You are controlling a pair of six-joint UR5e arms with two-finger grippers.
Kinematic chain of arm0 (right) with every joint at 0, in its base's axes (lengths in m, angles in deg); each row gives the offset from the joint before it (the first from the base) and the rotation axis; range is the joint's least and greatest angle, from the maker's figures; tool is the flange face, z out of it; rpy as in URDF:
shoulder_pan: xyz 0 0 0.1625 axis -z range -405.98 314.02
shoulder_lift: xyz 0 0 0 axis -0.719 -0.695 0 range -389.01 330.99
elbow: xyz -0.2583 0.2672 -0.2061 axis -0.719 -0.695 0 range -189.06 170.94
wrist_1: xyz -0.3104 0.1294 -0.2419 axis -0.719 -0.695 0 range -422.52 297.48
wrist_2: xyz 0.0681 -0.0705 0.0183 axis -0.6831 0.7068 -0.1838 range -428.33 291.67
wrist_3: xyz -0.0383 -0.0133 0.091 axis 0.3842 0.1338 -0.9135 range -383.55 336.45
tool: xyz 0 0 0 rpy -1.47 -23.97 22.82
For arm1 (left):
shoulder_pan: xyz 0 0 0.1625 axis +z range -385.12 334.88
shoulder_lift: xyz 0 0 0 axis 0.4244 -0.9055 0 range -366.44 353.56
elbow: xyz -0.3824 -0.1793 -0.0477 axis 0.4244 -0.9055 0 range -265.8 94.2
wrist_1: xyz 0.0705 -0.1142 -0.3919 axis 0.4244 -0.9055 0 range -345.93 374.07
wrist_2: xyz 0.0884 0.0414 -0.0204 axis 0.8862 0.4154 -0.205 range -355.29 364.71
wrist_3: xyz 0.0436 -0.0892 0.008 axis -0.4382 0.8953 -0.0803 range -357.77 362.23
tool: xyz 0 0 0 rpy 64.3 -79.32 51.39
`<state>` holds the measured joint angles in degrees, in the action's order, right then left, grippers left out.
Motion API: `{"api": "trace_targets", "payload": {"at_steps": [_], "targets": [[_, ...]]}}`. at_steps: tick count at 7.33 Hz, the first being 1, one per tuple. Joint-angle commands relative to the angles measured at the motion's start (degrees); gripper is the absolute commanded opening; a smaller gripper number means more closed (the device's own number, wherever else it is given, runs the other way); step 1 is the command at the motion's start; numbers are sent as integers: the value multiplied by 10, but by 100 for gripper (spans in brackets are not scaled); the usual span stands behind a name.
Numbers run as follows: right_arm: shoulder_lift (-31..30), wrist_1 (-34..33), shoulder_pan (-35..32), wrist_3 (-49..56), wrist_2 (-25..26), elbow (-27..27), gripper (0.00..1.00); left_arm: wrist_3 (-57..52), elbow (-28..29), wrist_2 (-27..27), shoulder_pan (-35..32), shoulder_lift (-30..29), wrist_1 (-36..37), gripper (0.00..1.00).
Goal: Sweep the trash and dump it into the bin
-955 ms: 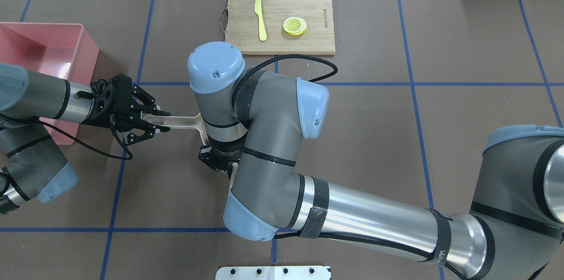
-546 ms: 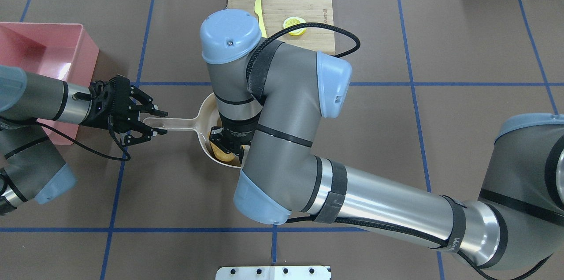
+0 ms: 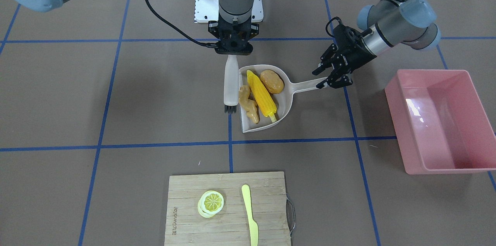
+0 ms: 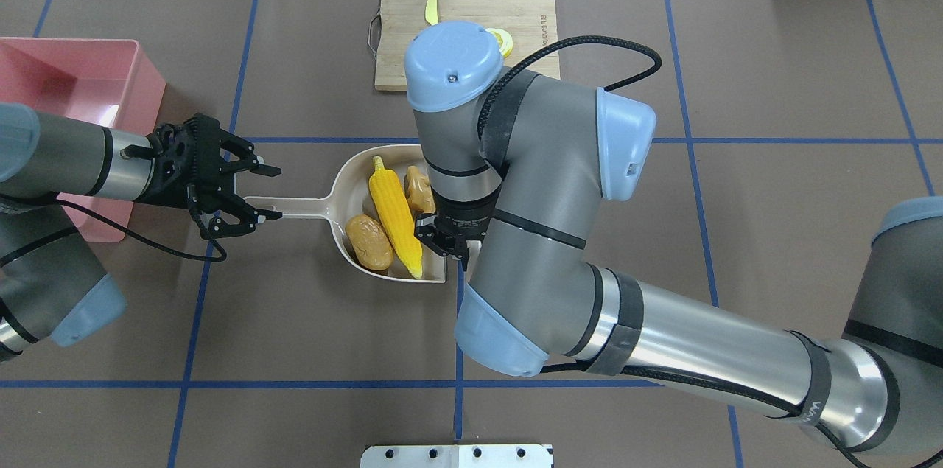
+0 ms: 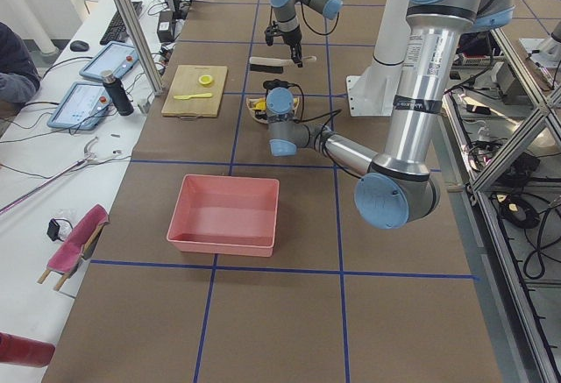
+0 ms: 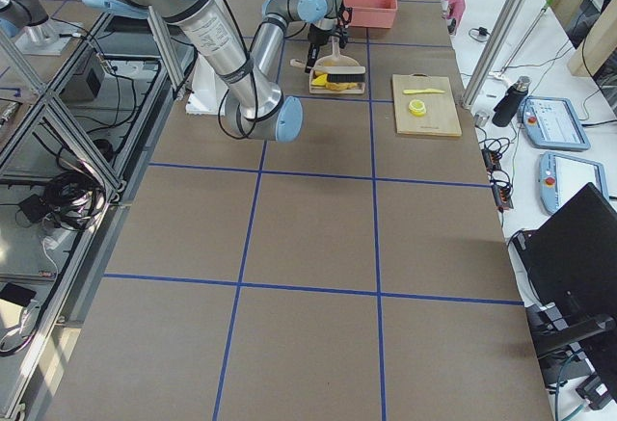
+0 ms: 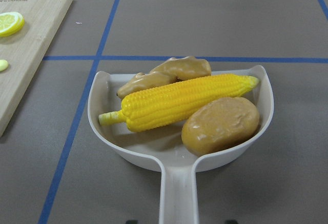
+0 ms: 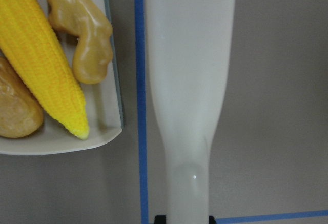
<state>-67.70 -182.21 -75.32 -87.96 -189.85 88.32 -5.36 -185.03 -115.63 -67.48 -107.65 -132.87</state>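
the corn cob [image 3: 262, 95], potato [image 3: 271, 81] and ginger root [image 3: 248, 104] all lie in the dustpan [image 3: 286, 100] near the middle of the counter. the left gripper [image 4: 274, 194] straddles the end of its handle [image 3: 306, 84], jaws spread wide and not closed on it, while the right gripper [image 3: 232, 50] is clamped on the brush [image 3: 231, 79] just beside the pan's mouth. the toys look light, hard and glossy, so expect them to roll: grip the stiff handle firmly and keep the mouth tipped up on the way to the bin [image 3: 426, 71] by the counter's edge on the robot's left.
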Motion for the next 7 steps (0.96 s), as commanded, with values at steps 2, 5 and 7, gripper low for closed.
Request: {"api": "trace_targets", "payload": {"at_steps": [2,5,7], "targets": [[-41,-7,2,26,20,32,0,-16,-39,58,17,-6,144,98],[-64,-7,30,51,41,33,0,-27,-83,63,23,-33,304,98],[-69,-6,39,50,47,34,0,-58,-77,63,31,-57,369,98]]}}
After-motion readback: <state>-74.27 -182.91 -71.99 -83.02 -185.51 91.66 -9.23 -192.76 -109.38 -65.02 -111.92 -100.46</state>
